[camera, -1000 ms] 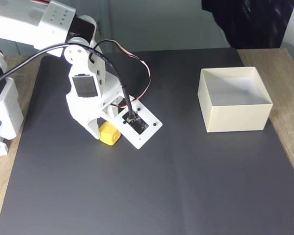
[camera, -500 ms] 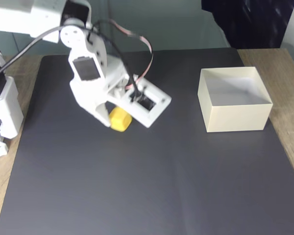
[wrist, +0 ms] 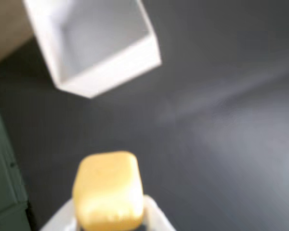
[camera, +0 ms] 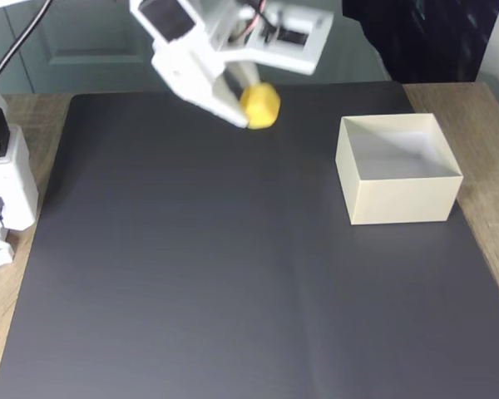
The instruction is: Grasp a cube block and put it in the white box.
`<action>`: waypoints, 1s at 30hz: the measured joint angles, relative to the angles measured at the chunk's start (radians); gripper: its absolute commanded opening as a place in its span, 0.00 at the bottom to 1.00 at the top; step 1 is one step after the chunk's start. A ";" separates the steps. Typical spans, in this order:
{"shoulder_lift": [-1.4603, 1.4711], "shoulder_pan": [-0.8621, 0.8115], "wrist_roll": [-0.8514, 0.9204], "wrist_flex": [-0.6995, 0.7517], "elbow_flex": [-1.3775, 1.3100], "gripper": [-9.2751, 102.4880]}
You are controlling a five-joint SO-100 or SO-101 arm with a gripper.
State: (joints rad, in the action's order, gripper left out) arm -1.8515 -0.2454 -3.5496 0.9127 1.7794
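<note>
Above the dark mat [camera: 191, 274], the gripper [camera: 251, 106] is clamped on the yellow cube [camera: 259, 106], raised well clear of the surface and left of the white box [camera: 399, 199] in the fixed view. Transport is underway, I judge; next the cube must travel over the box opening before release. Wooden tabletop [camera: 491, 141] borders the mat; a teal door [camera: 75, 50] stands behind.
</note>
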 measured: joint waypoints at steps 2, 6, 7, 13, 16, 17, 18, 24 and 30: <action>0.031 0.020 0.009 -0.021 -0.063 0.09; 0.092 0.052 0.046 -0.101 -0.149 0.09; 0.104 0.057 0.049 -0.121 -0.163 0.09; 0.222 0.061 0.097 -0.181 -0.307 0.09; 0.311 0.060 0.118 -0.186 -0.405 0.09; 0.348 0.055 0.130 -0.186 -0.442 0.09; 0.387 0.051 0.143 -0.186 -0.479 0.10; 0.558 0.020 0.161 -0.186 -0.676 0.10; 0.630 -0.018 0.158 -0.186 -0.733 0.10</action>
State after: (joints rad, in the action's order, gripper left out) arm -1.2210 -0.2638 -3.3916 0.7271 1.0462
